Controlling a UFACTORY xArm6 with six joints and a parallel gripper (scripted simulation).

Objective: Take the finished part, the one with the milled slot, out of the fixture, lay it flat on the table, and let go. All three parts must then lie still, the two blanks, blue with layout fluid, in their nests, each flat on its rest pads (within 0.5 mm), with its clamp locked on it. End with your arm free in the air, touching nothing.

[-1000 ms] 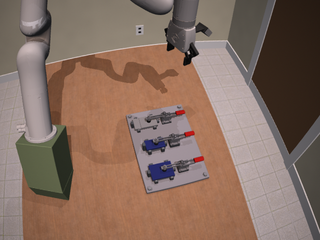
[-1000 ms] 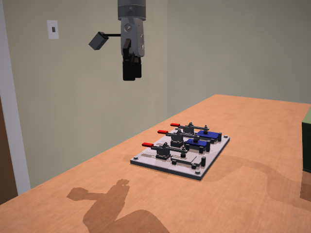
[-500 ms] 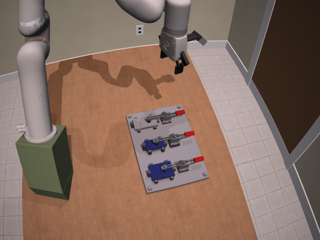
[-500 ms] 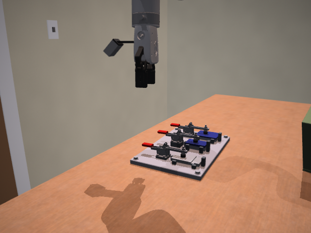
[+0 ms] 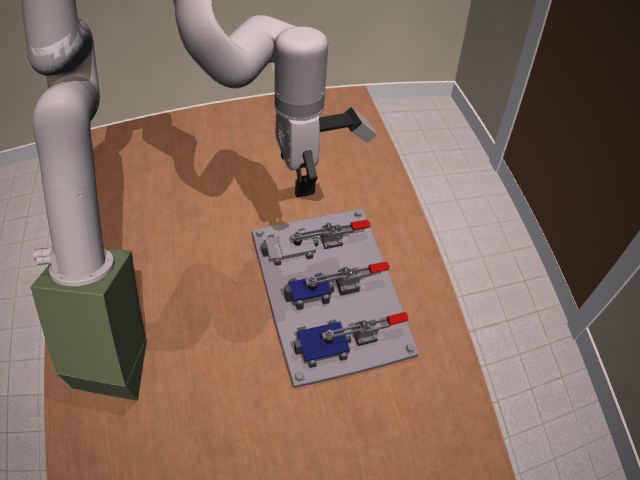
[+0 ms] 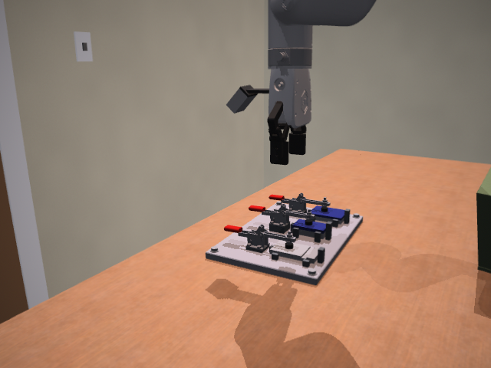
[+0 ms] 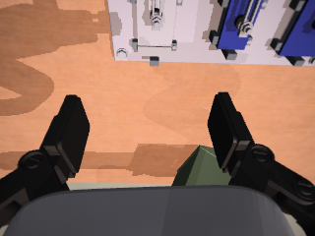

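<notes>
Hanging pincer: the pincer (image 6: 286,152) sits in the upper centre of the exterior view, above the table (image 6: 166,300), its black fingers spread wide with nothing between them.
Pincer place: in the top view it appears just above the upper edge of the fixture (image 5: 398,310), over bare wood.
Fixture: a grey plate lying flat on the table, centre of the top view, with three nests in a column.
Finished part: the pale grey part (image 5: 287,246) lies in the uppermost nest in the top view, under its clamp (image 5: 330,235), whose red handle (image 5: 360,224) points right.
Blanks: two blue blanks, one (image 5: 309,289) in the middle nest and one (image 5: 323,341) in the lowest, each under a clamp bar with a red handle at the right.
Wrist view: the plate's edge runs along the top of the frame, the grey part at upper centre, the blue ones at upper right.
Arm base: a green pedestal (image 5: 93,330) at the lower left of the top view.
</notes>
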